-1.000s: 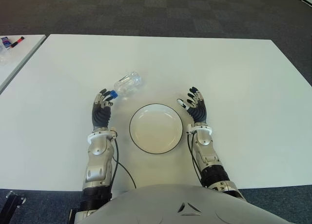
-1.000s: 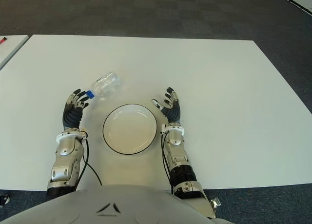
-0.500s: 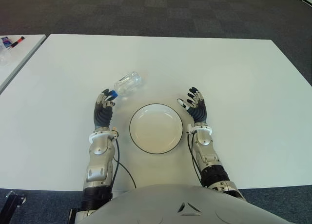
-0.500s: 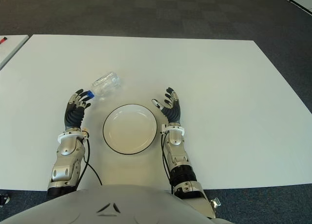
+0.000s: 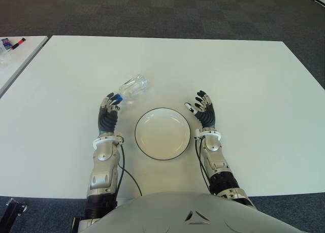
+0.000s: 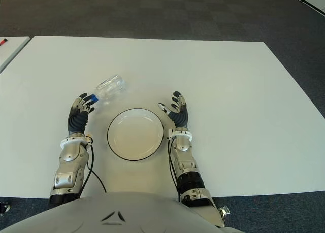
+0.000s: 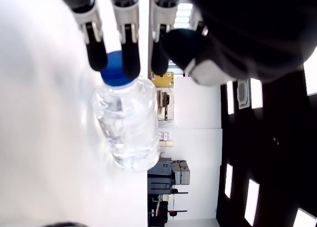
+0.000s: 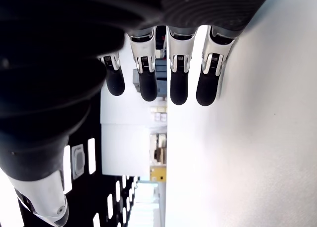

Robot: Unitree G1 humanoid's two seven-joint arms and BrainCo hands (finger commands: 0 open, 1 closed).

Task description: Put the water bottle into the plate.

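Both hands are showing spread, empty fingers: left hand [image 5: 107, 115] reaching the water bottle [image 5: 133, 87] cap left of centre, right hand [image 5: 204, 109] idling right of the plate [image 5: 162, 133].

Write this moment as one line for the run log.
bottle: lying on table, cap toward left hand | left hand: open, at cap | right hand: open, right of plate | plate: empty

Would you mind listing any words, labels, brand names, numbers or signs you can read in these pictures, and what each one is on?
None can be read.
Water bottle: clear body and blue cap, no label or print visible.
Plate: plain, with a dark rim and no marking.
Items on the side table: too small to read.
Left hand and right hand: no legible marking.
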